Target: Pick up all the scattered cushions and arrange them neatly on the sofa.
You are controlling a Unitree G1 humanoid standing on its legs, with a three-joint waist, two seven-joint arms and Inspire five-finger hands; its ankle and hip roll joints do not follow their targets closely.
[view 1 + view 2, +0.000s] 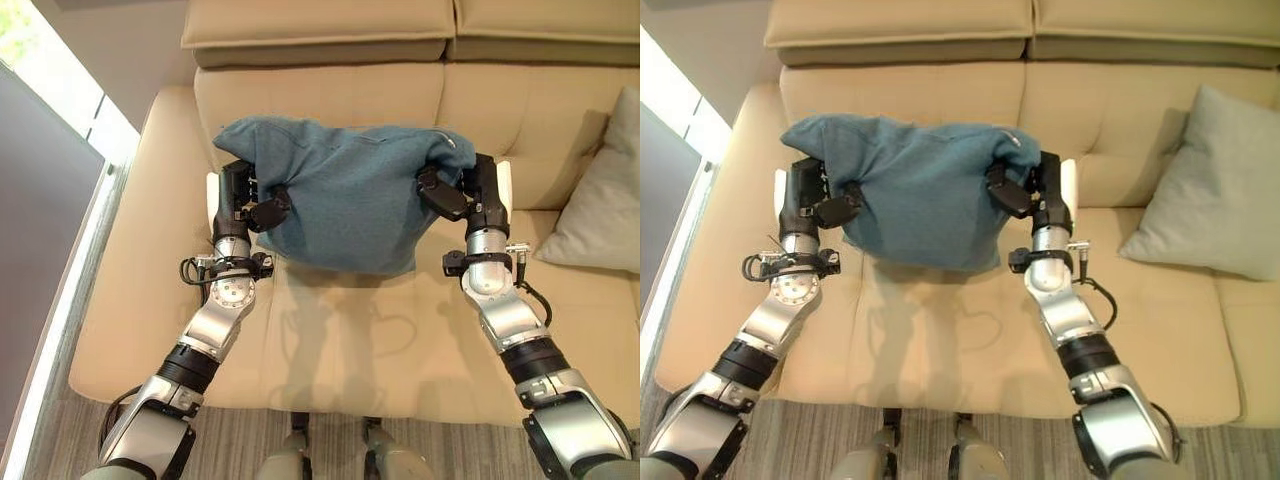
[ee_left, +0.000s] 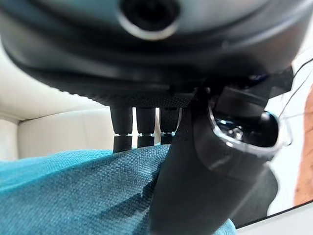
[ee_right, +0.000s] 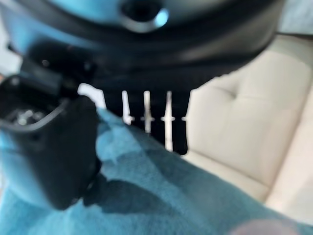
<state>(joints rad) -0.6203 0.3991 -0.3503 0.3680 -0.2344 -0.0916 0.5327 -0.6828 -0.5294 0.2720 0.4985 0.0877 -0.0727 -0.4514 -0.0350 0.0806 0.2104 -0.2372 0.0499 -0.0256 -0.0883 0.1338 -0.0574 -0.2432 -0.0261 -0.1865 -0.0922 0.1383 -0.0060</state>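
Rumpled, sagging teal cushion [image 1: 345, 195] between robot hands

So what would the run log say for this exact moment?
left robot hand: pinching teal cushion | right robot hand: pinching same cushion | cushion: held above sofa seat | grey cushion: against backrest

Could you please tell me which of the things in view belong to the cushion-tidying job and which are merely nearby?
Part of the job:
- teal cushion, gripped at its ends by the left hand and the right hand, held over the seat
- grey cushion, leaning against the backrest on the robot's right
- beige sofa

Just nearby:
- striped floor before the sofa
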